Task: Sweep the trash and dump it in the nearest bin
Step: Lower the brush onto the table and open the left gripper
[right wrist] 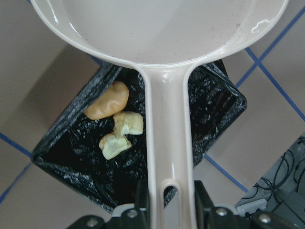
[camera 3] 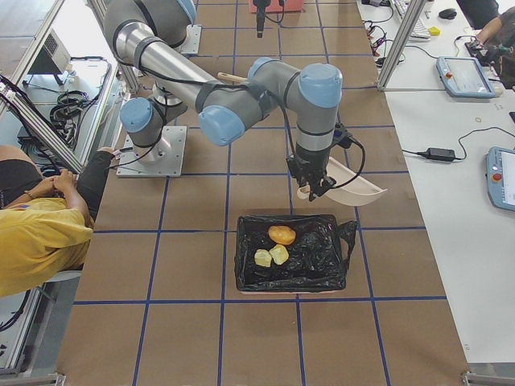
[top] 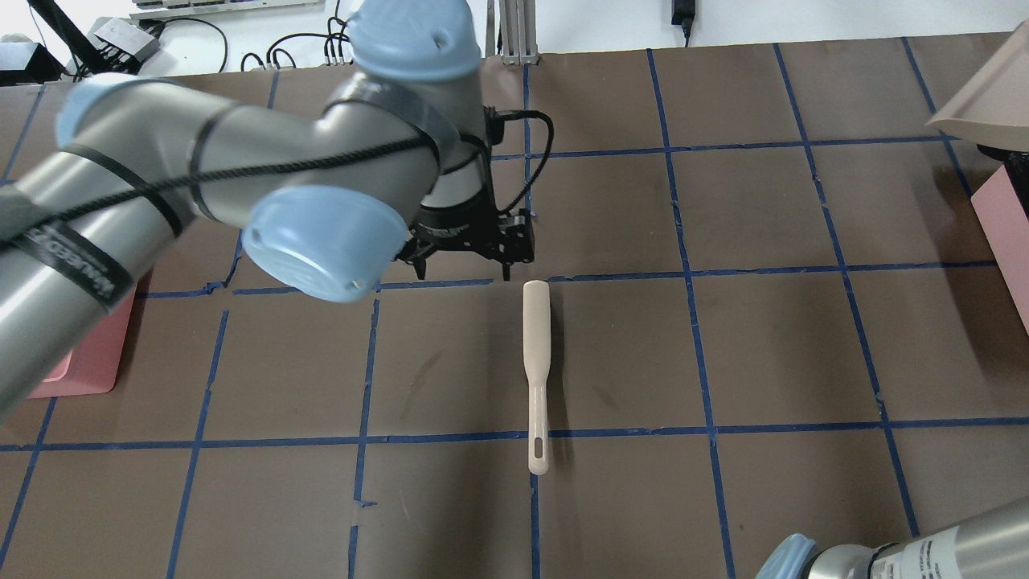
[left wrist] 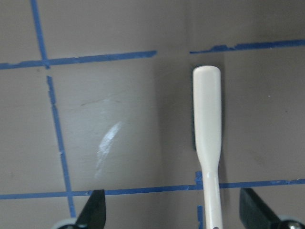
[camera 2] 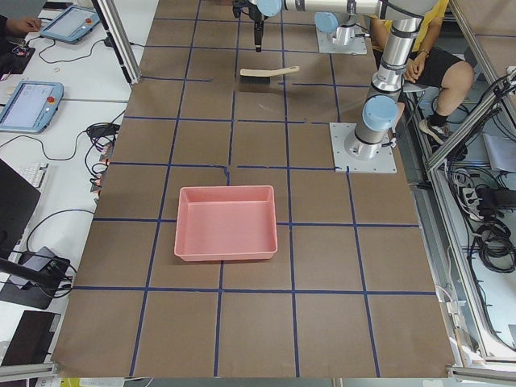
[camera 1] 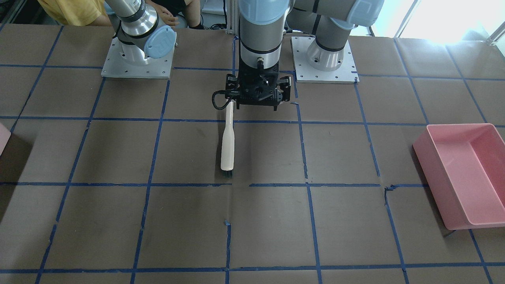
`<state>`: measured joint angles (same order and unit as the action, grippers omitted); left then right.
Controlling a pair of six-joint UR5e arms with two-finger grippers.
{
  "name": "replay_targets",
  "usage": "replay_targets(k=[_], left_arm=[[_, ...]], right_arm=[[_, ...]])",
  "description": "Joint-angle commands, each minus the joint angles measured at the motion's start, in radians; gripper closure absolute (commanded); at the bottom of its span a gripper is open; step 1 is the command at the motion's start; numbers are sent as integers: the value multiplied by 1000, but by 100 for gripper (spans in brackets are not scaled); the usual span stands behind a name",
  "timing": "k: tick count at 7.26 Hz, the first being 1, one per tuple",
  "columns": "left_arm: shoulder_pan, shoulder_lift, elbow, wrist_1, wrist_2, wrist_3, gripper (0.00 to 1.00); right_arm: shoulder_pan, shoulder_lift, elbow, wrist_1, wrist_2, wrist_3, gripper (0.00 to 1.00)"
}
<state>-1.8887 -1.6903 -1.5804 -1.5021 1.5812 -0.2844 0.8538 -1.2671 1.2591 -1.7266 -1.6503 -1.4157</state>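
Three lumps of trash lie in the black-bag-lined bin (camera 3: pixel 322 251): an orange oval (right wrist: pixel 107 101) and two pale chunks (right wrist: pixel 127 124) (right wrist: pixel 113 143). A pink sliver of that bin (camera 1: pixel 3 138) shows at the table's edge. My right gripper (right wrist: pixel 170 198) is shut on the handle of a cream dustpan (right wrist: pixel 162 28), held over the bin; the pan looks empty. A cream brush (camera 1: pixel 227 146) lies flat mid-table. My left gripper (left wrist: pixel 174 214) hangs open above its handle, both fingers apart from it.
A large pink tray (camera 1: pixel 465 173) sits on my left side of the table. Both arm bases (camera 1: pixel 138 59) stand on plates at the robot's edge. A person in a yellow shirt (camera 3: pixel 36 241) sits beside the table near my right arm's base.
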Motion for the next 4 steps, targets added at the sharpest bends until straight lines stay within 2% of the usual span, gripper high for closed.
replay_targets(k=[1, 4], left_arm=[[112, 26, 143, -174, 2, 155, 0], [153, 110, 148, -135, -7, 178, 0]], right_arm=[[163, 2, 52, 1, 3, 241, 100], [432, 8, 115, -17, 18, 734, 100]])
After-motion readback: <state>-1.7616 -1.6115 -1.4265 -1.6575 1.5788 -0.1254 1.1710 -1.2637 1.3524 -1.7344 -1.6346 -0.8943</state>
